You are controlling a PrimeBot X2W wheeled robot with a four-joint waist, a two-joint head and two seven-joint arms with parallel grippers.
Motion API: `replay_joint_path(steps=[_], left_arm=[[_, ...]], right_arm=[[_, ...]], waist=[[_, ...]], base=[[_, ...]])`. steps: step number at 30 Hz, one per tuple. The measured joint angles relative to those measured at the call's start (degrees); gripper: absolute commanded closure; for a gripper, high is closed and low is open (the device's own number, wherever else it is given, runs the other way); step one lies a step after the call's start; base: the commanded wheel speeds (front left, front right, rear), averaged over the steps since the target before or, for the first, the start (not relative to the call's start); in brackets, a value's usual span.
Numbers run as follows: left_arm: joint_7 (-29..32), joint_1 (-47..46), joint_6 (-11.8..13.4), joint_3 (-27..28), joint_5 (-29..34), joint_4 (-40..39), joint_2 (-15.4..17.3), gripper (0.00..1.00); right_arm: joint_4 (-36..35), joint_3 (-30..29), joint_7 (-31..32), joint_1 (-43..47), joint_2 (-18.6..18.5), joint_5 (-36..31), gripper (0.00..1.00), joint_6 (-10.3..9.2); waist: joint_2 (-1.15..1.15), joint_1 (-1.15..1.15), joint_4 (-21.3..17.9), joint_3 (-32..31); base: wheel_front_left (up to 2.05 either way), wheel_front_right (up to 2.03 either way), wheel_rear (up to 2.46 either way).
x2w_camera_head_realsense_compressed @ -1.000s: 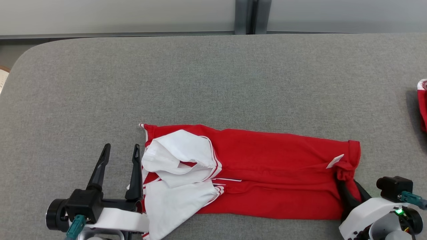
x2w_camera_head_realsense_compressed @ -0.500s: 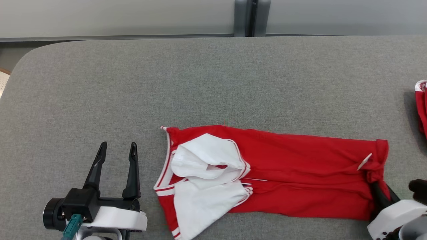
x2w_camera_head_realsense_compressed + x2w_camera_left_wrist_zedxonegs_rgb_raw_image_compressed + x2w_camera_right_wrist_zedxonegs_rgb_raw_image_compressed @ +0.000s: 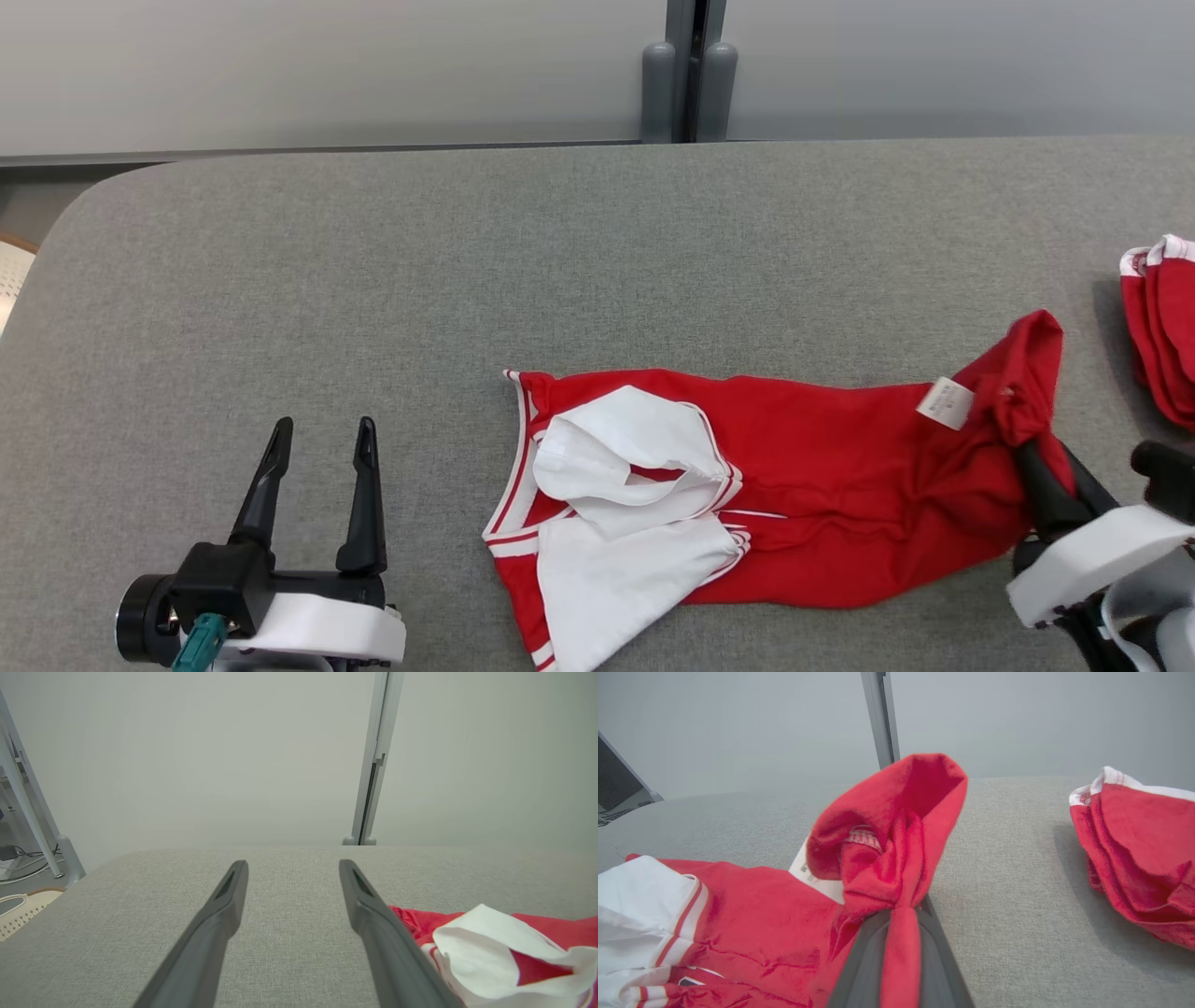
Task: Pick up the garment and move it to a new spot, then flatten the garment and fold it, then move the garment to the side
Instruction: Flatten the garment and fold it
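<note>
The garment point(image 3: 822, 467) is red with white sleeves and white trim, and it lies lengthwise on the grey table point(image 3: 373, 280). My right gripper point(image 3: 1030, 450) is shut on the garment's right end, which it holds bunched and raised off the table beside a white tag. In the right wrist view the red cloth point(image 3: 887, 826) stands up in a peak over the closed fingers point(image 3: 866, 956). My left gripper point(image 3: 322, 429) is open low over bare table, apart from the garment's white left end point(image 3: 490, 942). Nothing is between its fingers point(image 3: 219, 914).
A second red and white garment point(image 3: 1162, 317) lies heaped at the table's right edge, close to my right arm, also seen in the right wrist view point(image 3: 1139, 849). A grey partition post point(image 3: 689, 84) stands behind the table. A cream wicker item point(image 3: 18, 905) sits beyond the rounded left corner.
My right gripper has shut on the garment's right end, pulled it rightward and lifted that end. The garment's left end has slid away from my left gripper. The head camera has shifted too.
</note>
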Motion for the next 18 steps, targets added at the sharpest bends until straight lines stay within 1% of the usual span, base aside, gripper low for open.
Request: replay_joint_path(steps=[2,5,8,10,12,15,18], left_arm=[[0.00,0.05,-0.25,-0.03,0.16,0.07,-0.09,0.00],[0.00,0.34,-0.35,-0.19,0.33,0.29,-0.36,0.00],[0.01,0.46,-0.78,-0.40,0.41,0.48,-0.52,0.00],[0.00,0.47,-0.91,-0.71,0.44,0.73,-0.67,0.00],[0.00,0.46,-1.27,-0.94,0.48,0.81,-0.77,0.00],[0.00,0.41,-1.36,-1.23,0.49,0.99,-1.00,0.00],[0.00,0.01,-1.74,-1.67,0.52,1.29,-1.23,0.00]], right_arm=[[-5.13,1.10,2.38,0.05,2.42,-0.54,1.00,0.00],[-10.63,4.91,6.00,0.12,6.69,-1.36,1.00,-0.01],[-12.88,10.26,8.02,0.01,10.96,-0.56,1.00,-0.01],[-12.46,13.44,8.40,-0.35,13.58,0.12,1.00,-0.01],[-10.91,16.59,8.25,-1.19,15.23,1.58,1.00,-0.01],[-6.80,20.23,6.73,-3.13,16.75,3.66,1.00,-0.01],[-1.58,22.75,4.75,-5.42,17.46,5.43,1.00,-0.01]], waist=[[0.00,0.00,-0.25,-0.71],[0.00,0.00,-0.44,-1.55],[0.00,0.00,-0.23,-1.98],[0.00,0.00,0.16,-2.06],[0.00,0.00,0.62,-2.02],[0.00,0.00,1.38,-1.72],[0.00,0.00,2.23,-1.17]], base=[[0.00,0.00,0.00],[0.00,0.00,0.00],[0.00,0.00,0.00],[0.00,0.00,0.00],[0.00,0.00,0.00],[0.00,0.00,0.00],[0.00,0.00,0.00]])
